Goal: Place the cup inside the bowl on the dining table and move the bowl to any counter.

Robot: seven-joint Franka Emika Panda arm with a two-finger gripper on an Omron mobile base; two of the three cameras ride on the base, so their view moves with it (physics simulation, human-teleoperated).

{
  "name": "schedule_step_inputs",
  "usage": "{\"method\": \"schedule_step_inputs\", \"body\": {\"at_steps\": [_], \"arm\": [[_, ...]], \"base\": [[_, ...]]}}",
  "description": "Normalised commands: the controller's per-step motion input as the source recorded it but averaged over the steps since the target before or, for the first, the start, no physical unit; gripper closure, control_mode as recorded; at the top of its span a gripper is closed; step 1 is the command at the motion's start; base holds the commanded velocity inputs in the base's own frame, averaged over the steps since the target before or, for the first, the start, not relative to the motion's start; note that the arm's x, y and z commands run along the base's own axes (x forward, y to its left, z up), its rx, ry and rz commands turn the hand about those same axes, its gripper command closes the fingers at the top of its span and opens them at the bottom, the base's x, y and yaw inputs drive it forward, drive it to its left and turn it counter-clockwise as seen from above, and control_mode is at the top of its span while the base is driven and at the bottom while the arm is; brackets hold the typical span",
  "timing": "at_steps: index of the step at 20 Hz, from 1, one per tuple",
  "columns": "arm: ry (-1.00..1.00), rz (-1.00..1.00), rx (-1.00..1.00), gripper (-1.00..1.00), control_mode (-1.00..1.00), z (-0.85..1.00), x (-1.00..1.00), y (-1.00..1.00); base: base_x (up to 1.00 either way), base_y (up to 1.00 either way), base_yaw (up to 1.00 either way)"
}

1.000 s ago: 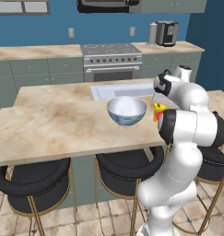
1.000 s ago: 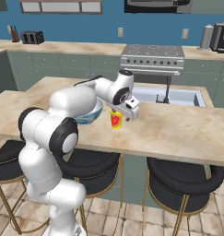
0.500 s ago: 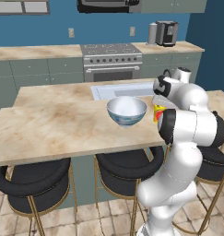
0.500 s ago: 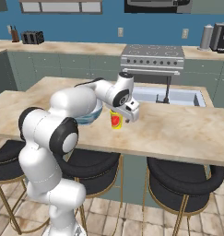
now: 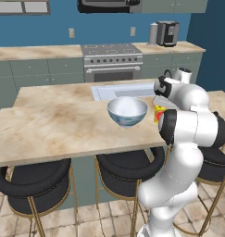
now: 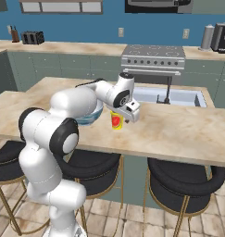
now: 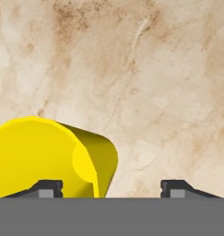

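Standing on dining table point(image 6: 178, 132): cup point(image 6: 116, 121), just beside bowl point(image 5: 127, 111); gripper point(image 7: 111, 188) spread wide above, seemingly not gripping.

The yellow cup point(image 7: 49, 156) fills the lower left of the frame, its rim overlapping the left fingertip of the tool point(image 7: 111, 189). The two dark tips stand wide apart. Beige marbled tabletop point(image 7: 145, 69) covers the rest.

You see one cup point(image 6: 116, 120), one bowl point(image 5: 127, 111) and one table point(image 5: 58, 127), with three stools point(image 5: 33, 178) tucked under it, plus one stove point(image 5: 113, 61) and one sink point(image 6: 171, 96).
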Motion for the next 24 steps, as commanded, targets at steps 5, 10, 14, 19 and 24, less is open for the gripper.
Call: {"method": "schedule_step_inputs", "body": {"at_steps": [5, 10, 14, 19, 24], "arm": [[0.00, 0.00, 0.00, 1.00, -1.00, 0.00, 0.00, 0.00], [0.00, 0.00, 0.00, 1.00, -1.00, 0.00, 0.00, 0.00], [0.01, 0.00, 0.00, 1.00, -1.00, 0.00, 0.00, -0.01], [0.00, 0.00, 0.00, 1.00, -1.00, 0.01, 0.00, -0.01], [0.02, 0.00, 0.00, 1.00, -1.00, 0.26, 0.00, 0.00]], "base": [[0.00, 0.00, 0.00], [0.00, 0.00, 0.00], [0.00, 0.00, 0.00], [0.00, 0.00, 0.00], [0.00, 0.00, 0.00]]}}
